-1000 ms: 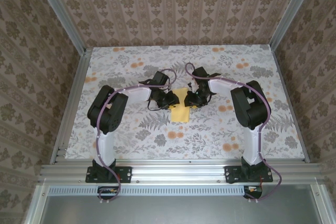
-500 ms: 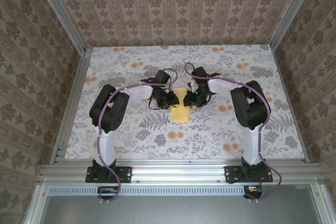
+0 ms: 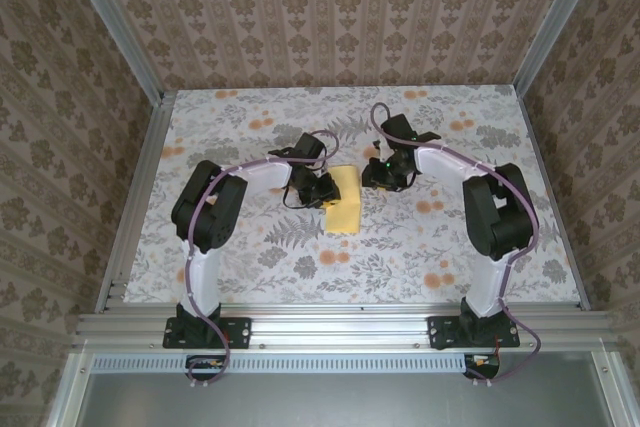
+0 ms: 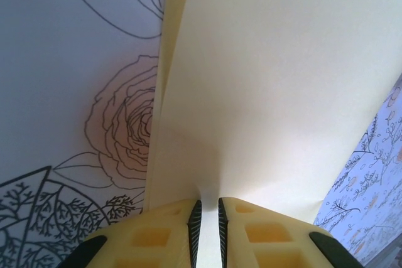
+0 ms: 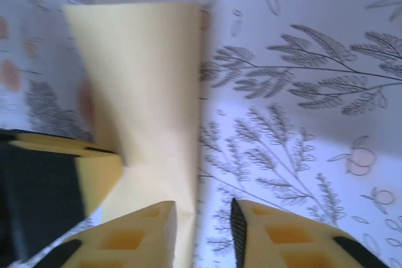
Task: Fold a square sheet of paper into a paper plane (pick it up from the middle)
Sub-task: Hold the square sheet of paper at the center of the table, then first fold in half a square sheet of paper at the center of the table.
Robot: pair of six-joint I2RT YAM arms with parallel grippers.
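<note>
**A:** Count check: what's on the table?

**B:** One thin pale-yellow paper sheet (image 3: pixel 346 201), nothing else loose. It lies mid-table on the floral-print table cover (image 3: pixel 250 257), between the two grippers. Two arms, the left arm (image 3: pixel 205 217) and the right arm (image 3: pixel 495 217), with one gripper each.

**A:** Left side?

**B:** The left gripper (image 3: pixel 323 191) sits at the sheet's left edge. On my left wrist feed its two yellow fingertips (image 4: pixel 264 233) are nearly together, with the sheet lying below them. It isn't clamped on the sheet. The sheet looks doubled there: I see a second layer along its left side.

**A:** Right side?

**B:** The right gripper (image 3: pixel 384 176) is just right of the sheet and apart from it in the top view. On the right wrist feed there are two yellow fingertips (image 5: pixel 276 236) with a clear gap between them. The sheet's edge and the table cover lie below. The jaws are apart and hold nothing.

**A:** Sheet flat?

**B:** The far end is raised off the cover. Near the left gripper I can't tell whether it's lifted.
</note>
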